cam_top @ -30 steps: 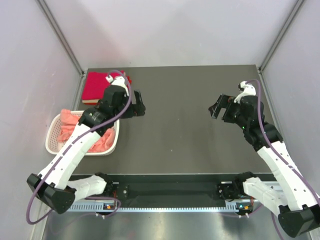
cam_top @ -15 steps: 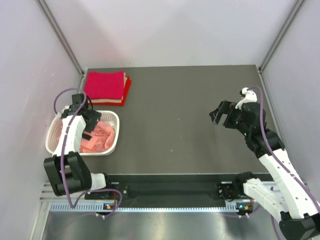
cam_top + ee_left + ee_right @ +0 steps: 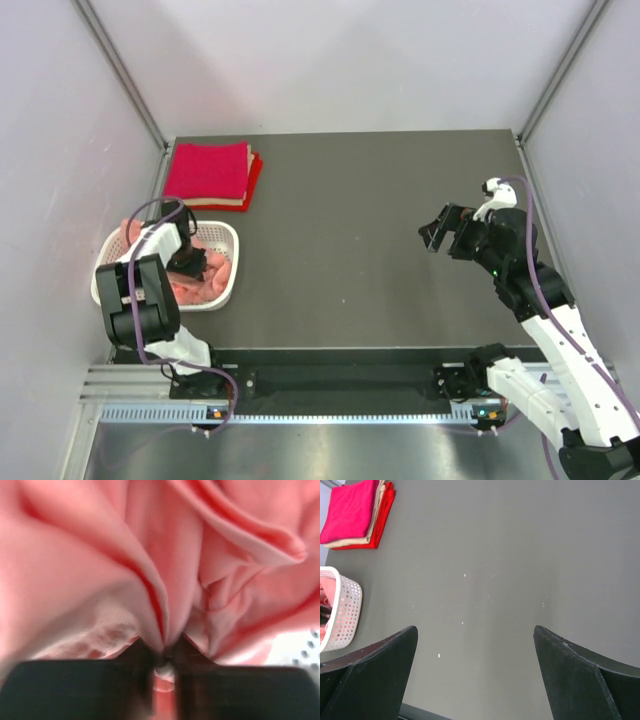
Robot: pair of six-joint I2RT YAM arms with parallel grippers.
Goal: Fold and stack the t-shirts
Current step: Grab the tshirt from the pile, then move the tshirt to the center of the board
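A crumpled salmon-pink t-shirt lies in the white basket at the table's left edge. My left gripper reaches down into the basket. In the left wrist view its dark jaws stand almost together, and the left gripper pinches a raised fold of the pink t-shirt. A stack of folded crimson and red t-shirts sits at the back left corner, also seen as the folded t-shirts in the right wrist view. My right gripper hovers open over the right side of the table, the right gripper holding nothing.
The basket's perforated wall shows at the left of the right wrist view, and a bit of its rim at the lower right of the left wrist view. The dark table stretches between the two arms. Grey walls enclose three sides.
The left arm swung from over the table back to the basket and dropped into it. Its jaws went from wide open to closed on a fold of pink cloth. The right arm barely moved.
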